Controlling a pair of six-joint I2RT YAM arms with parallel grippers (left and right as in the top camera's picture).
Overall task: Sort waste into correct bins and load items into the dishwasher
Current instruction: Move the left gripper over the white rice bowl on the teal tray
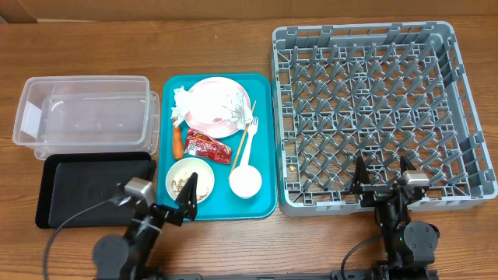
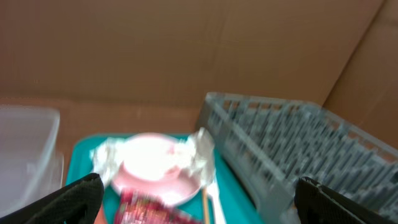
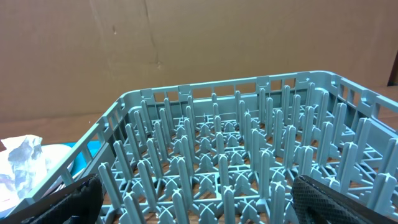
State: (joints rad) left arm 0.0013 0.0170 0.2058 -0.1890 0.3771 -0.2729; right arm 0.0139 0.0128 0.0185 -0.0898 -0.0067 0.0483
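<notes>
Both grippers sit at the table's near edge, jaws apart, holding nothing: left gripper (image 1: 184, 207) beside the bowl of scraps (image 1: 189, 180), right gripper (image 1: 382, 177) over the grey dish rack (image 1: 373, 117) on the table's right side. At mid-table the teal tray (image 1: 265, 140) carries the pink plate (image 1: 208, 107), napkins (image 1: 180, 105), red wrapper (image 1: 208, 145) and carrot (image 1: 177, 140). The clear tub (image 1: 85, 113) and black tray (image 1: 93, 187) lie towards the left edge.

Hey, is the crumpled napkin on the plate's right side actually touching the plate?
Touching. The overhead view shows the napkin lying across the plate's right rim, with no gap between them.
</notes>
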